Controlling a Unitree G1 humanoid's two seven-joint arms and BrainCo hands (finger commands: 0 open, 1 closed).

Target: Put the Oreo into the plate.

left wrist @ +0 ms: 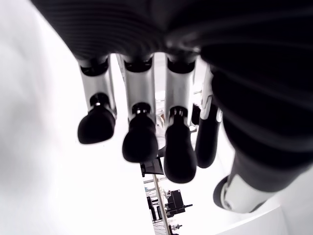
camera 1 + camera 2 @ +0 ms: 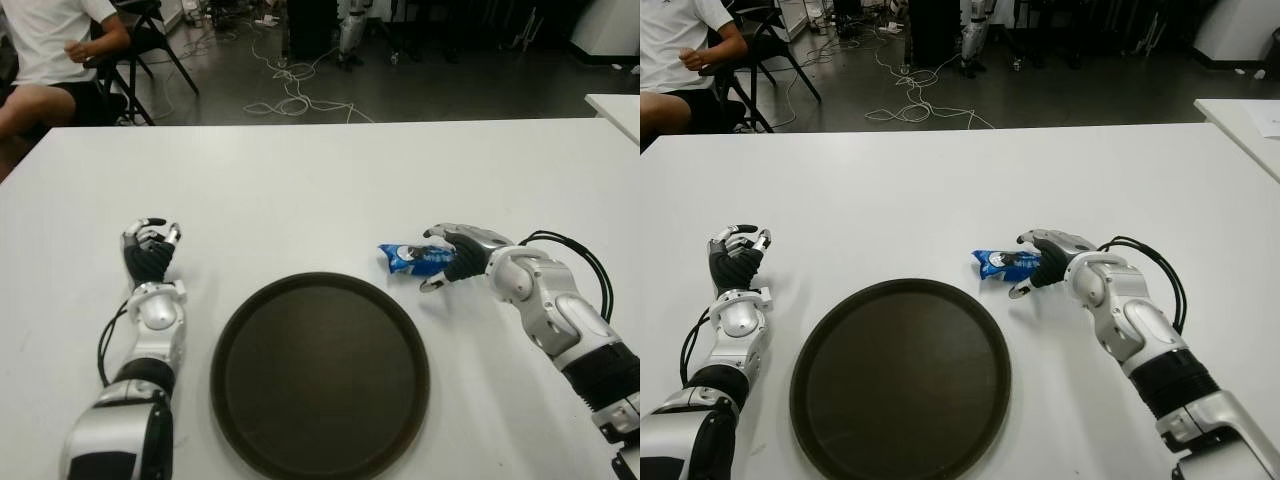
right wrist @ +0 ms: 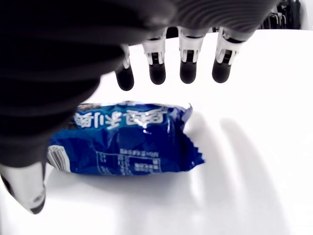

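A dark floor with loose white cables (image 2: 290, 95) runs behind a broad white table (image 2: 330, 180), and a second white table (image 2: 615, 105) shows at the far right edge. At the far left corner a person (image 2: 50, 60) in a white shirt sits on a black chair (image 2: 150, 30).

The largest thing on the table is a round dark plate (image 2: 320, 375) with a raised rim, near the front edge and between the two arms. Nothing lies in it.

The right arm (image 2: 560, 320), silver and black with black cables looped along it, reaches in from the right. Its right hand (image 2: 455, 255) is at the Oreo (image 2: 412, 259), a blue foil packet lying flat on the table just beyond the plate's far right rim and apart from it. In the right wrist view the fingertips (image 3: 189, 71) hang in a row above the far side of the packet with a gap under them, and the thumb (image 3: 27, 188) is down at its near side; the fingers are apart and have not closed on the packet, which rests on the table.

The left hand (image 2: 150, 250) shows to the left of the plate, well apart from the packet, palm toward the camera. Its fingers (image 1: 139, 139) are bent loosely with daylight between them, and they hold nothing.
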